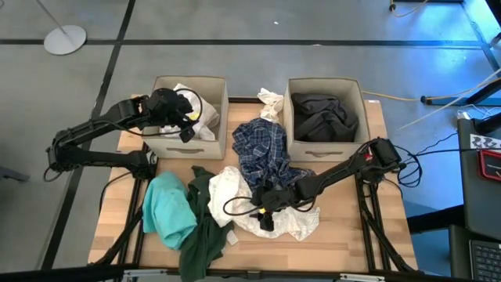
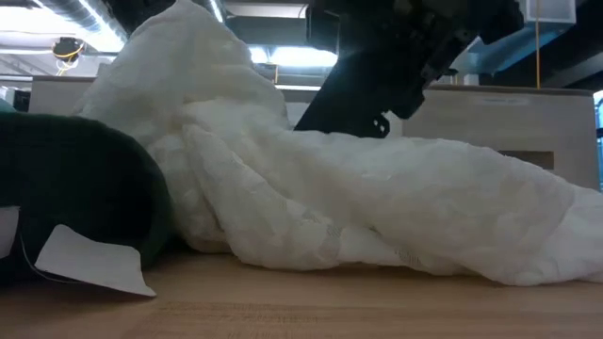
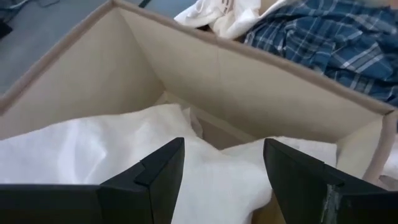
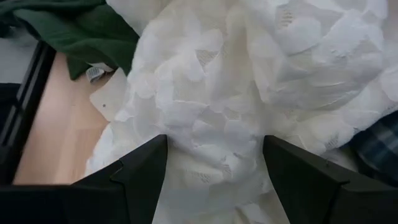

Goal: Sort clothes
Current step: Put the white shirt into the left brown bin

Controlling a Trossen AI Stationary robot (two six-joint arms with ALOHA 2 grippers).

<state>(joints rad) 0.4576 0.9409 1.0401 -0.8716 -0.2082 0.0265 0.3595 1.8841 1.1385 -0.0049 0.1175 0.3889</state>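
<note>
My right gripper (image 1: 266,219) is open, low over a white lace garment (image 1: 291,224) lying on the table's near middle. Its fingers stand on either side of a hump of the lace (image 4: 214,124). My left gripper (image 1: 186,125) is open over the left beige box (image 1: 188,149), just above white garments (image 3: 93,149) lying inside it. A blue plaid shirt (image 1: 262,149) lies between the boxes. A teal garment (image 1: 168,207) and a dark green one (image 1: 202,235) lie near left. A dark grey garment (image 1: 325,117) lies in the right box (image 1: 325,150). My right gripper comes at the white lace garment from above, slanting toward the table's left. Its open fingers (image 4: 143,171) are at the fabric's surface, with a hump of lace (image 4: 211,134) between them. I cannot tell whether they touch it. The garment lies slack on the table.
Another small white garment (image 1: 270,100) lies at the table's far edge between the boxes. The dark green garment (image 2: 75,179), with a white tag (image 2: 89,259), lies close beside the lace. Bare wood shows along the near edge (image 1: 344,235).
</note>
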